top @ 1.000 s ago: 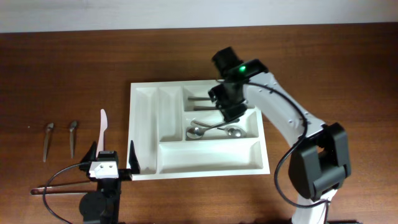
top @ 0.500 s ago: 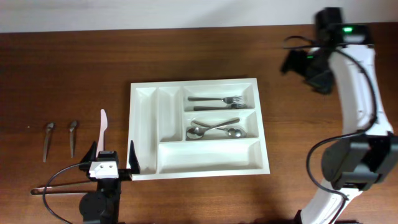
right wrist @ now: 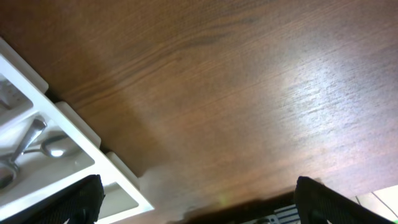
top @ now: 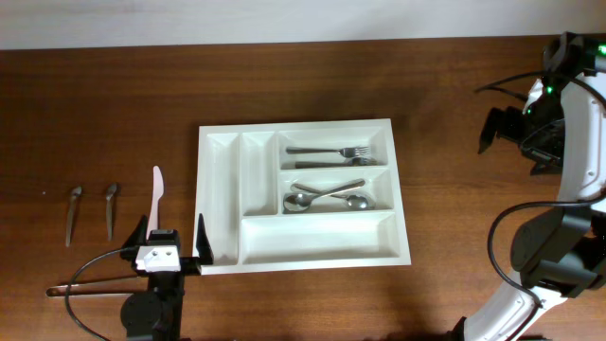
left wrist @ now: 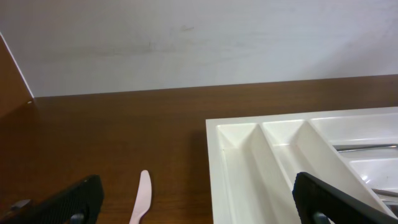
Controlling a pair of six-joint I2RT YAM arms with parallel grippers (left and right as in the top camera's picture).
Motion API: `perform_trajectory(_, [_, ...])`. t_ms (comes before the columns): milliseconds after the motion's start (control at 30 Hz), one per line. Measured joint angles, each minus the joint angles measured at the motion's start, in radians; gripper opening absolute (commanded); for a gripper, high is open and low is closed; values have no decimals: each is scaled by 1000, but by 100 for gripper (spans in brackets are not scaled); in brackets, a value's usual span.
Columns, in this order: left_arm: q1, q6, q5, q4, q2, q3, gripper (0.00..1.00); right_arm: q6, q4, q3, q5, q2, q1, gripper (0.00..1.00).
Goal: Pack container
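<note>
The white container [top: 220, 194] lies mid-table with five compartments. Its top right slot holds a fork [top: 329, 152]; the middle right slot holds spoons [top: 325, 196]. The two narrow slots and the long bottom slot are bare. My left gripper [top: 172, 239] is open and empty at the tray's front left corner; in the left wrist view its fingers straddle a pale pink knife [left wrist: 141, 196] and the container's left rim [left wrist: 219, 163]. My right gripper [top: 516, 137] is open and empty, raised far right of the tray; its view shows the container's edge [right wrist: 74, 127].
The pink knife [top: 157, 194] lies left of the tray. Two small metal utensils [top: 75, 214] [top: 110, 208] lie further left. A dark cable [top: 85, 270] curls by the left arm's base. The table's back edge meets a white wall.
My right arm has swung from over the tray's spoon compartment out to the far right of the table, open and empty. The left arm has not moved.
</note>
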Motion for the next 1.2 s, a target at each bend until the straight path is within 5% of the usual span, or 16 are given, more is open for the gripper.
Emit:
perform_trajectory(567, [0,0,0,0,0,0,99,-74,122,-401,43,-433,-1,99])
perform_trajectory(800, [0,0,0,0,0,0,99,-136,504,-608,156,-435,-2,99])
perform_trajectory(1200, [0,0,0,0,0,0,99,-189,591,-671,138,-354,-184,99])
